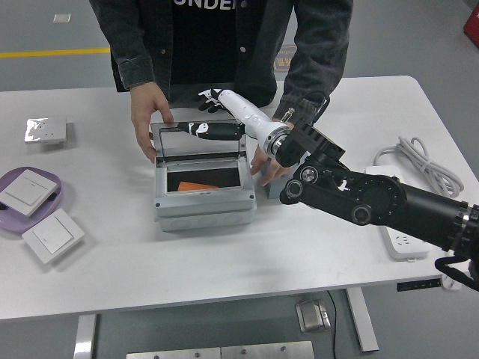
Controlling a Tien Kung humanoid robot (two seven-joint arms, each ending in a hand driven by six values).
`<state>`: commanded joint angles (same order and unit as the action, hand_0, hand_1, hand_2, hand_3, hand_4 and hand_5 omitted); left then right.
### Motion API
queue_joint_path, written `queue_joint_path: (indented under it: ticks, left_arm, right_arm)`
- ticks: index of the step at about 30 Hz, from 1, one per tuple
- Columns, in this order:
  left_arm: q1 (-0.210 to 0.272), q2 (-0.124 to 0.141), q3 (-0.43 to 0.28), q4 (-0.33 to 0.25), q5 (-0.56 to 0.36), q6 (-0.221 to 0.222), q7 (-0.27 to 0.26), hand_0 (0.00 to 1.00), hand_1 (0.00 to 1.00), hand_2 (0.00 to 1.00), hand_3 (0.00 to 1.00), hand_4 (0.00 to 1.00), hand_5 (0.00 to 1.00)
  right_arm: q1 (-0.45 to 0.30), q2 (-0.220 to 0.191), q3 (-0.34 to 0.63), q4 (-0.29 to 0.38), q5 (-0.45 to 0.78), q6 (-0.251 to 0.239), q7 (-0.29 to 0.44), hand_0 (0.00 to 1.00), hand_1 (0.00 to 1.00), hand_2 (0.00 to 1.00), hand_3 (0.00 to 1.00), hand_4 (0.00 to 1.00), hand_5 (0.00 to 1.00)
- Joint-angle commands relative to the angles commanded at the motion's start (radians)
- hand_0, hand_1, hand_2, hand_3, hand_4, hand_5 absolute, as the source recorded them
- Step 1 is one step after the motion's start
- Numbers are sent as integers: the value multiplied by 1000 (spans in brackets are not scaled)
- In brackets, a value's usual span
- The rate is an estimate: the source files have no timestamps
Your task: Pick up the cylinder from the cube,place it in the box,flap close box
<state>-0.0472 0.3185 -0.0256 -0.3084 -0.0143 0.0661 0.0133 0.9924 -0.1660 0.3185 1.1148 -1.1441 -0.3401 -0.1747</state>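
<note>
The grey box (pixel 203 208) stands mid-table with its clear lid (pixel 198 143) raised upright at the back. The orange cylinder (pixel 197 185) lies flat inside the box. My right hand (pixel 209 120) reaches in from the right, its fingers (pixel 200 129) stretched along the lid's top edge, holding nothing. A person at the far side rests one hand (pixel 148 112) on the lid's left corner and the other hand (pixel 269 161) at the box's right side. The cube is partly hidden behind my right hand and wrist. My left arm is out of view.
A purple plate (pixel 49 211) holding a white switch sits at the left edge, with another switch (pixel 52 235) in front of it and a small silver-faced one (pixel 45 129) behind. A power strip (pixel 408 241) and a coiled cable (pixel 426 161) lie at the right.
</note>
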Motion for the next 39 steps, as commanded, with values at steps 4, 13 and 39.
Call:
queue_joint_path:
  ticks: [4, 13, 39]
  left_arm:
    - [-2, 1, 2, 0, -1, 0, -1, 614, 628, 606, 633, 710, 246]
    - [3, -3, 3, 0, -2, 1, -1, 614, 628, 605, 633, 710, 246]
    - [12, 4, 11, 2, -35, 0, -17, 614, 627, 605, 633, 710, 244]
  right_arm:
    - [7, 6, 0, -63, 28, 39, 2, 876, 784, 771, 825, 898, 645]
    - [-7, -35, 2, 26, -45, 86, -43, 881, 789, 774, 828, 898, 649]
    - [-109, -272, -10, 427, -46, 93, -92, 823, 782, 783, 853, 890, 657]
